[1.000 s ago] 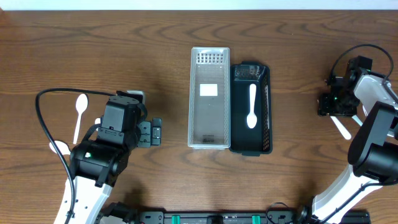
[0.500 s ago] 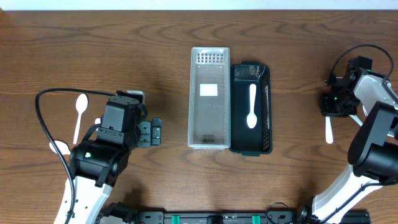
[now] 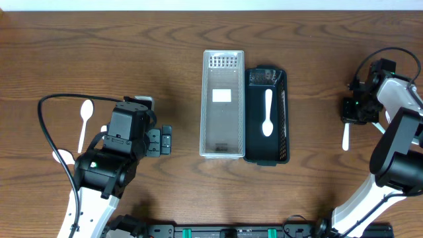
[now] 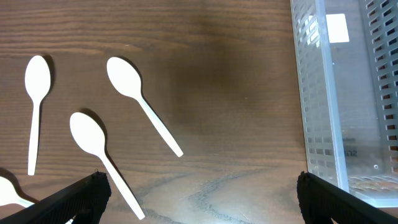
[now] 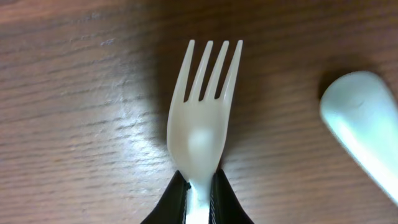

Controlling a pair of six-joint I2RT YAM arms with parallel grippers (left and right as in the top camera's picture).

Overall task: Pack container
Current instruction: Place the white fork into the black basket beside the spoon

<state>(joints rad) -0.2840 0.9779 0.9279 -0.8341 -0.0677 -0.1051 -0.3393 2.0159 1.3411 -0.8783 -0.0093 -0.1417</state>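
Looking barely started: one spoon lies in the black basket, and the clear tray touching it is empty. Right fingers pinch a fork at the desk's far right. Left fingers are spread wide and empty above loose spoons.

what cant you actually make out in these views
1. Right wrist: the handle of the fork, hidden between the fingers of the right gripper and cut off by the bottom edge.
2. Right wrist: a white utensil, cut off by the right edge; type unclear.
3. Left wrist: a white piece at bottom left, cut by the edge.
4. Overhead: which end of the fork sticks out, too small.
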